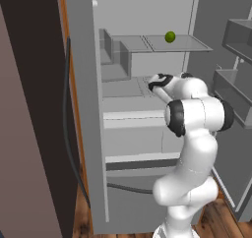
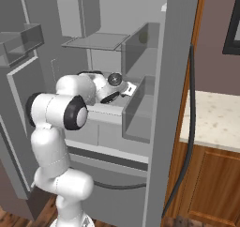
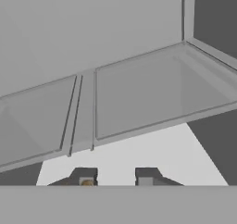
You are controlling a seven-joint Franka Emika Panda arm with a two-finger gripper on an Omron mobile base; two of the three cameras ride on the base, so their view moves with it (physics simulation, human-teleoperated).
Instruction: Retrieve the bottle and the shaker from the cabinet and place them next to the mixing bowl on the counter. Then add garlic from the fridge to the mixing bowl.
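Standing with a gap between them, the two dark fingertips rise at the bottom of the hand view, and a small tan-orange speck sits against the left tip — too small to identify, so whether the jaws grasp anything cannot be told. The gripper points at a glass shelf and the pale back wall of the fridge.

From the left base view, the white arm rises from the floor and bends at a dark elbow joint, with its hand reaching leftward into the fridge at mid height, above the drawer fronts. From the right base view, the hand lies just over a shelf, beside a grey door bin.

A small round green item rests on the upper glass shelf, well above the hand and apart from it.

Outside the fridge, the beige speckled counter sits over brown wooden cupboards — seen at the right of the right base view. Wooden flooring runs beneath the base.
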